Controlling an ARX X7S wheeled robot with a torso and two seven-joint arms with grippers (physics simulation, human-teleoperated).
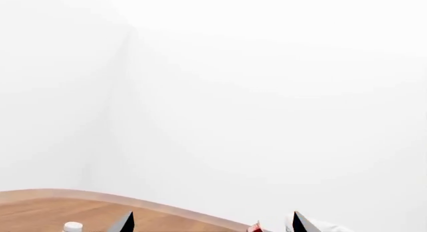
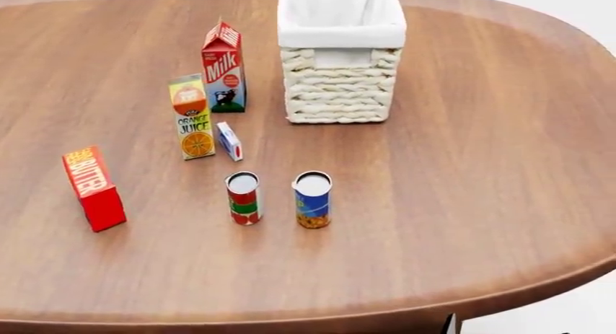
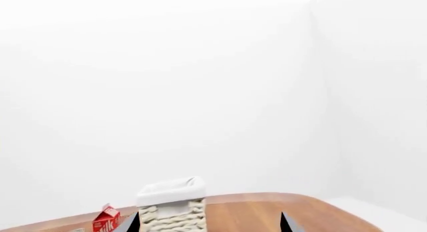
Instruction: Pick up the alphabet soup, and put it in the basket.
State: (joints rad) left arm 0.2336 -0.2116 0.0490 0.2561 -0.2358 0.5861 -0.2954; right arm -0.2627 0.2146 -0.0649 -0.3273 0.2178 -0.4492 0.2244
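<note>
The alphabet soup point(image 2: 312, 199), a blue-labelled can with a yellow-orange picture and a pale top, stands upright on the wooden table in the head view. Behind it stands the basket point(image 2: 339, 89), cream wicker with a white cloth lining; the right wrist view shows the basket point(image 3: 172, 208) far ahead. My left gripper point(image 1: 213, 223) is open with nothing between its fingertips, which point over the table's edge. My right gripper point(image 3: 208, 223) is open too, also holding nothing. Both are well away from the can, and neither arm is clear in the head view.
A red, white and green can point(image 2: 244, 198) stands just left of the soup. Further left and back are a small blue-white box point(image 2: 229, 141), an orange juice carton point(image 2: 192, 117), a milk carton point(image 2: 223, 66) and a red butter box point(image 2: 94, 188). The table's front edge point(image 2: 405, 312) curves close by.
</note>
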